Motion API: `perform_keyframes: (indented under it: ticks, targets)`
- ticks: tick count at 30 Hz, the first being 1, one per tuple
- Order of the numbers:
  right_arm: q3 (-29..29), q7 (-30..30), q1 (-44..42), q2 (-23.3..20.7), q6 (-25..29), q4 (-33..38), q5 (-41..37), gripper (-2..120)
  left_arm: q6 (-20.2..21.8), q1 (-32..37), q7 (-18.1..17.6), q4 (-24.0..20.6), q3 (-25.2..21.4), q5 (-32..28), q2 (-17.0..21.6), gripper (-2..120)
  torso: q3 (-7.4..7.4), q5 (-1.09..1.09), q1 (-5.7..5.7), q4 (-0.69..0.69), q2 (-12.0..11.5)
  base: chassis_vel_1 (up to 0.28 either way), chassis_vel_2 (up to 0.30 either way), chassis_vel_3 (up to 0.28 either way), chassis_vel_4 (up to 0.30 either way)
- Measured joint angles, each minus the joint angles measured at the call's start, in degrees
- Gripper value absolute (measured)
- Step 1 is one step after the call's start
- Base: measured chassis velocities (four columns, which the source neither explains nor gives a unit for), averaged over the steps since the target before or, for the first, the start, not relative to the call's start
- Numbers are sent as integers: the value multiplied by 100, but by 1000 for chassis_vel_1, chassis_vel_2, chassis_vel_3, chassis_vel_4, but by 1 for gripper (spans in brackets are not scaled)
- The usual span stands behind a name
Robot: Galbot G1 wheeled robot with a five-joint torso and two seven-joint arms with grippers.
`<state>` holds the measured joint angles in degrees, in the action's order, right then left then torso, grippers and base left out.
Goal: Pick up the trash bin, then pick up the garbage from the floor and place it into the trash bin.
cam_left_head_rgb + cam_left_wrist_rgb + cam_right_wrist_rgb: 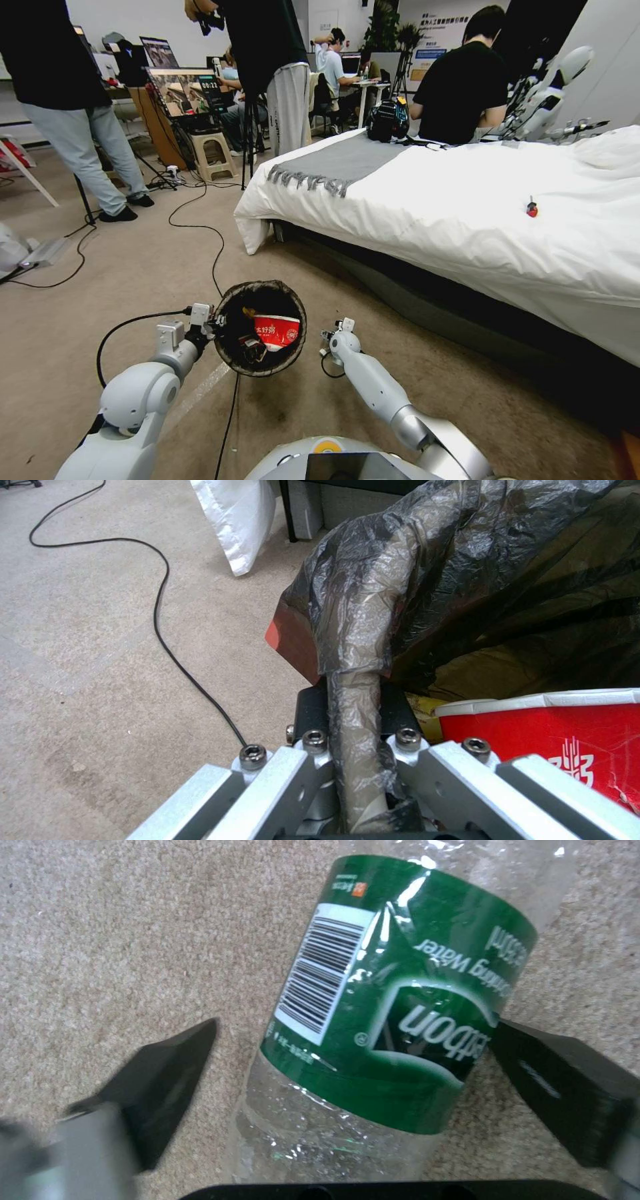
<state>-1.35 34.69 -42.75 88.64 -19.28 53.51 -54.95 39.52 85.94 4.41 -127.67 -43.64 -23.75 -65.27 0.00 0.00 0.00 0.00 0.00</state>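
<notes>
In the head view the trash bin (230,350), lined with a black bag, hangs just above the floor (100,287) in front of me. My left gripper (212,324) is shut on its rim. The left wrist view shows the jaws of that gripper (357,760) clamped over the bag-covered rim, with the bin (467,580) beyond. A red-and-white paper cup (277,331) (547,740) lies inside. My right gripper (331,335) is low to the right of the bin. Its wrist view shows the gripper (355,1023) open, its black fingers (167,1075) either side of a green-labelled clear bottle (393,1005) lying on the carpet.
A bed (467,213) with white covers fills the right side, its dark base close to my right arm. A black cable (200,227) snakes over the carpet ahead and to the left. People, a stool (212,155) and stands occupy the back of the room.
</notes>
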Motion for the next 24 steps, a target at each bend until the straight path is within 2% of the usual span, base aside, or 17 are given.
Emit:
perform_keyframes:
  ticks: [2,3,6,7,10,13,14,17,18,24]
  targets:
    - [-1,-15,0,0,4,-1,6,81,0,-2,2,2,2,0,0,1,0,0,0,0,0,0,0,0,0]
    - [-1,-15,0,0,4,-1,6,81,0,-2,2,2,2,0,0,1,0,0,0,0,0,0,0,0,0]
    - [-13,-32,-14,-11,4,26,15,68,-1,-6,8,15,4,0,0,1,0,0,0,-1,0,0,0,0,0]
    - [-13,-32,-14,-11,4,26,15,68,-1,-6,8,15,4,0,0,1,0,0,0,-1,0,0,0,0,0]
    - [-24,-34,-17,-11,4,36,28,53,-2,-16,12,31,4,0,1,1,0,0,0,-1,0,0,0,0,0]
    - [-29,-35,-20,-11,4,42,36,46,-2,-21,14,37,8,0,3,1,0,0,0,0,0,0,0,0,0]
    - [-33,-38,-22,-13,4,43,39,39,-2,-30,15,41,12,0,4,1,0,0,0,0,0,0,0,0,0]
    - [-33,-43,-23,-17,4,43,40,34,-2,-36,16,47,16,0,6,1,0,0,0,0,0,0,0,0,0]
    - [-35,-54,-27,-25,6,35,42,28,-3,-46,17,56,22,0,8,1,0,0,0,0,0,0,0,0,0]
    - [-37,-117,-38,-51,37,20,105,21,-3,-51,21,62,31,1,8,1,0,0,0,1,0,0,0,0,0]
